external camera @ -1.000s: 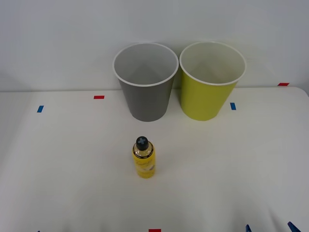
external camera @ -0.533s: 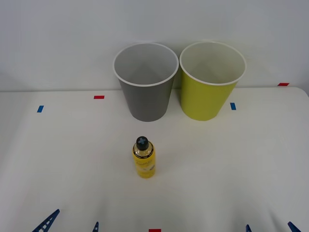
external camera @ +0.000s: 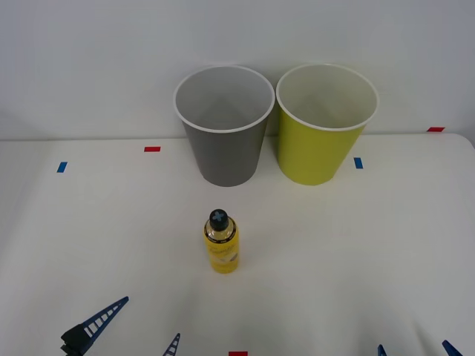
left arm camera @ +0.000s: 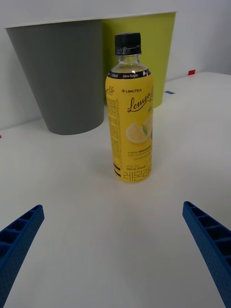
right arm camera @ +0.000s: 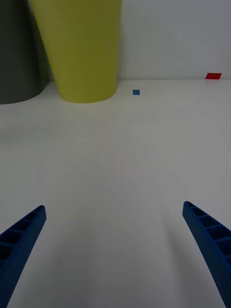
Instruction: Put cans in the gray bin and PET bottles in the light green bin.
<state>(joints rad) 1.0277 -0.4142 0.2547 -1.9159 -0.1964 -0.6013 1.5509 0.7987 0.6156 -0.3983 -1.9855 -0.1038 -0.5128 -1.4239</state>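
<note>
Standing upright near the middle of the white table (external camera: pixel 371 252), the PET bottle (external camera: pixel 221 243) with its yellow label, clear neck and black cap waits in front of the two bins, well short of either rim. Behind it, against the pale wall, the gray bin (external camera: pixel 225 133) and the light green bin (external camera: pixel 323 130) stand side by side, the gray one on the robot's left and the lime one on its right, their white rims just beside each other and both upright with pale insides showing.

At the near edge of the table, the left gripper (external camera: pixel 130 330) reaches in low and to the left of the bottle, its blue ribbed fingers spread wide and clear of the bottle; from the left wrist camera the bottle (left arm camera: pixel 130 108) stands ahead between the two splayed fingers (left arm camera: pixel 19 236), with the gray bin (left arm camera: pixel 67 82) and light green bin (left arm camera: pixel 149 48) behind it. The right gripper (external camera: pixel 414 348) sits at the table's near right corner, its fingers likewise set wide and holding nothing; its wrist camera looks across bare tabletop toward the light green bin (right arm camera: pixel 79 48).

Small red and blue tape marks (external camera: pixel 152 149) dot the table surface
</note>
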